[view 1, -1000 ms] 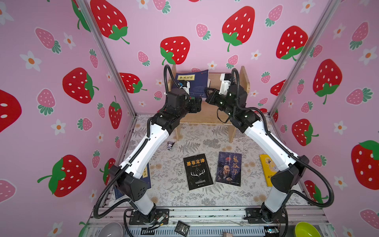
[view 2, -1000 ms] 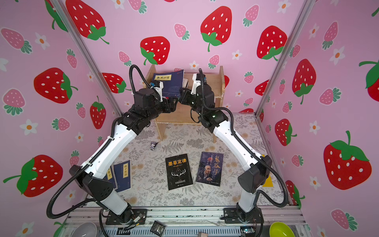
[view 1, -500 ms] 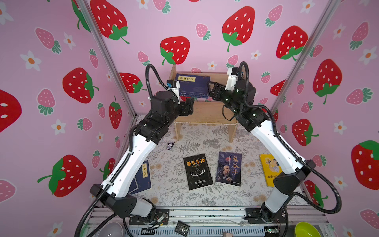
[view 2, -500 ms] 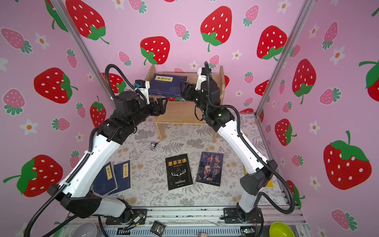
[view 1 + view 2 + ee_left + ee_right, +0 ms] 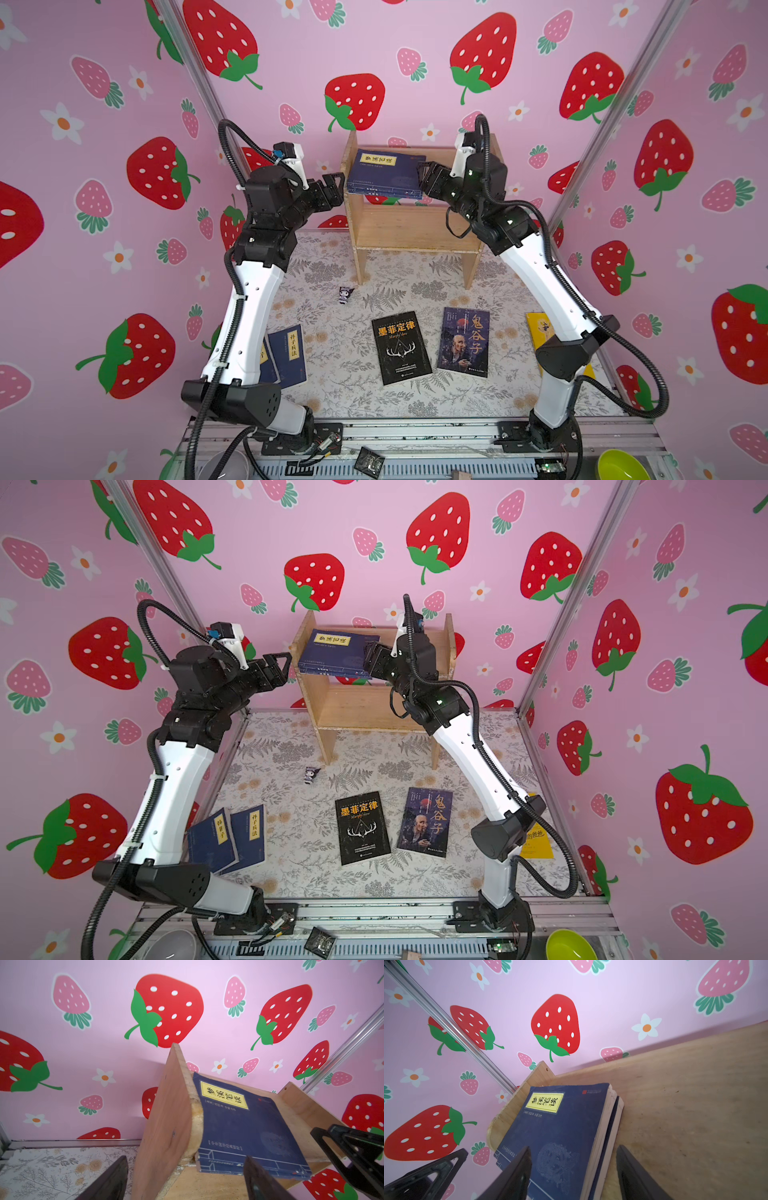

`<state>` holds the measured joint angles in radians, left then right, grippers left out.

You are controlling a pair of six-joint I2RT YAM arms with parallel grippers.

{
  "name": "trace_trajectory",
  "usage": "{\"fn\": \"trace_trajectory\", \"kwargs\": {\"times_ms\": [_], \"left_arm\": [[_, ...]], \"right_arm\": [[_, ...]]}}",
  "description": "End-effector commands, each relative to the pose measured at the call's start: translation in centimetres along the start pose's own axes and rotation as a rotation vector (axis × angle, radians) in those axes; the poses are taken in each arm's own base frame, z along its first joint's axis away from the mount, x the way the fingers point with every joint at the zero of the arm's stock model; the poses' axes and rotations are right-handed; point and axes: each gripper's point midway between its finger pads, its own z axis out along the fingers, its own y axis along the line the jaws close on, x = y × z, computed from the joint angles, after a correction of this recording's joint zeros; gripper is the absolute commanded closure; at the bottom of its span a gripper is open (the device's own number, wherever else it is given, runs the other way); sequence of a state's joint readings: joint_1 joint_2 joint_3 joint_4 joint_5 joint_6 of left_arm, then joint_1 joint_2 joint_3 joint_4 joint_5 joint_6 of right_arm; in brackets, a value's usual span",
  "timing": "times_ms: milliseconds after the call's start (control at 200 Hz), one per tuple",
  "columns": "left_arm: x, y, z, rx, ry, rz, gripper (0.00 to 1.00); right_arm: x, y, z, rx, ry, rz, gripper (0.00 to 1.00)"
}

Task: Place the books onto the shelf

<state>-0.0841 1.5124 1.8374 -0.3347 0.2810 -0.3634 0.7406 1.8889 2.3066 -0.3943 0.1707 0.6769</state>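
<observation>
**Two shelved, five to go.** At the upper centre of both top views, a navy book (image 5: pixel 386 174) with a yellow title label lies flat on the upper tier of the small wooden shelf (image 5: pixel 411 232), against its left side panel. The right wrist view shows it resting on a second navy volume (image 5: pixel 613 1126). My right gripper (image 5: pixel 423 179) sits at the stack's right edge with its jaws parted and nothing clamped between them, so I judge the book released. My left gripper (image 5: pixel 334 185) hovers just outside the left side panel, jaws spread wide and empty. The lower tier is bare.

Across the lower half of the frame, the rest of the job lies on the floral cloth (image 5: pixel 332 386).
- Two navy paperbacks (image 5: pixel 216 841) overlap at lower left, partly behind my left arm.
- A black book with gold characters and antlers (image 5: pixel 401 347) lies at lower centre.
- A dark book with an old man's face (image 5: pixel 465 341) lies just beside it to the right.
- A yellow book (image 5: pixel 537 328) lies at lower right, mostly hidden behind my right arm.

A tiny dark figurine (image 5: pixel 345 294) stands between the shelf and the books and is no part of the work. By my reckoning the task is under a third done, and both arms are free for the next pick-up.
</observation>
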Motion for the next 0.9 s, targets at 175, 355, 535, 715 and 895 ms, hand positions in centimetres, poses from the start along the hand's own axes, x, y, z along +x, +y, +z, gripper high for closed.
{"fn": "trace_trajectory", "kwargs": {"times_ms": [175, 355, 535, 715, 895], "left_arm": [[-2.1, -4.5, 0.8, 0.305, -0.036, -0.069, 0.10], [-2.2, -5.3, 1.4, 0.375, -0.038, -0.098, 0.10], [-2.0, -6.0, 1.6, 0.427, -0.028, -0.133, 0.10], [-1.7, -6.3, 1.8, 0.436, -0.015, -0.144, 0.10], [-1.6, -6.1, 1.7, 0.425, -0.014, -0.145, 0.10]], "right_arm": [[1.9, -0.5, 1.2, 0.049, 0.042, 0.053, 0.34], [3.1, -0.2, 2.4, 0.035, 0.076, 0.073, 0.35], [4.5, 0.6, 3.9, -0.022, 0.097, 0.103, 0.35], [5.2, 1.0, 4.8, -0.045, 0.100, 0.124, 0.36], [3.5, 0.4, 3.7, 0.004, 0.048, 0.087, 0.36]]}}
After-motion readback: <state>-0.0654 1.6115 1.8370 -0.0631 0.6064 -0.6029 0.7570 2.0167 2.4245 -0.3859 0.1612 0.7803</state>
